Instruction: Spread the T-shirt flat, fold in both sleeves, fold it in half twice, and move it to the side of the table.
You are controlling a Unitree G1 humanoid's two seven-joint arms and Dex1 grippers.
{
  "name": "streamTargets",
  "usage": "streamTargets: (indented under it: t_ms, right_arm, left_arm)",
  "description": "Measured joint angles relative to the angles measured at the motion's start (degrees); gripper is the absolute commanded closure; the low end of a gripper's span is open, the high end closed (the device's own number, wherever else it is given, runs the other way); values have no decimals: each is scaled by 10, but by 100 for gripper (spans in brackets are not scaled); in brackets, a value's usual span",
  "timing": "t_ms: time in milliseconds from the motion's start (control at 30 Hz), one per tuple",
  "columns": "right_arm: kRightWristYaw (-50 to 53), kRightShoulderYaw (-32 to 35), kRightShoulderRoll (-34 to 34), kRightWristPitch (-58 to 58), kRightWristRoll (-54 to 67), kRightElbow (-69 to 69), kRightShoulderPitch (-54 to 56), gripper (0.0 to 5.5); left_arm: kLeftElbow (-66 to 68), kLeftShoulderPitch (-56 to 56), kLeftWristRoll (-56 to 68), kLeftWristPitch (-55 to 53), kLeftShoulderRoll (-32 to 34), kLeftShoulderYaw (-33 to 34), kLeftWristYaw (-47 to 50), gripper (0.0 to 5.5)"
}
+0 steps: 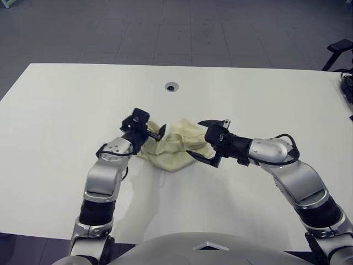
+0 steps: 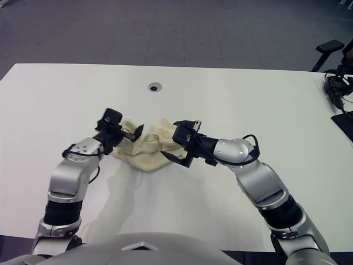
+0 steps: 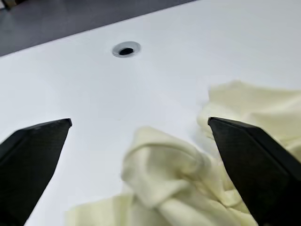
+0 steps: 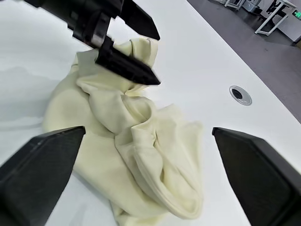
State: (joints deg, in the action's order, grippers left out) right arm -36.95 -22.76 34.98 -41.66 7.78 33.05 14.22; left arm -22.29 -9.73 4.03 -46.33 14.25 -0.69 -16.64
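Note:
A pale yellow T-shirt lies crumpled in a heap at the middle of the white table. My left gripper is open at the heap's left edge, its fingers straddling a bunched fold of the T-shirt just above the cloth. My right gripper is open at the heap's right edge, facing the left one across the T-shirt. The right wrist view shows the left gripper over the far side of the heap. Neither gripper holds cloth.
A round cable hole sits in the table behind the heap. Black gear lies at the table's far right edge, with a chair on the floor beyond. Bare tabletop surrounds the T-shirt on all sides.

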Motion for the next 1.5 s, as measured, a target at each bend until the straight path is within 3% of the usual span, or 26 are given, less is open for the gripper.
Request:
streamTargets:
  t_ms: [100, 233, 867, 1067, 1200, 1367, 1500]
  right_arm:
    - [13, -49, -24, 30, -43, -61, 10, 172]
    - [16, -76, -36, 66, -88, -122, 28, 234]
    - [-8, -91, -47, 77, -154, -137, 34, 541]
    - [-26, -41, -19, 70, -150, -105, 31, 549]
    - [-60, 26, 48, 71, -135, -80, 18, 549]
    - [-68, 40, 67, 87, -133, -83, 7, 549]
    - [-68, 36, 62, 88, -134, -83, 4, 549]
  left_arm:
    - [-4, -43, 18, -15, 16, 66, 5, 10]
    - [3, -86, 25, -18, 47, 105, 10, 10]
    - [0, -108, 30, -24, 69, 104, 21, 10]
    - [19, -107, 27, 14, 108, 76, -18, 10]
    - [70, -114, 31, 94, 172, 8, -151, 10]
    - [277, -242, 16, 231, 200, -111, -348, 10]
    - [483, -369, -30, 329, 167, -158, -392, 10]
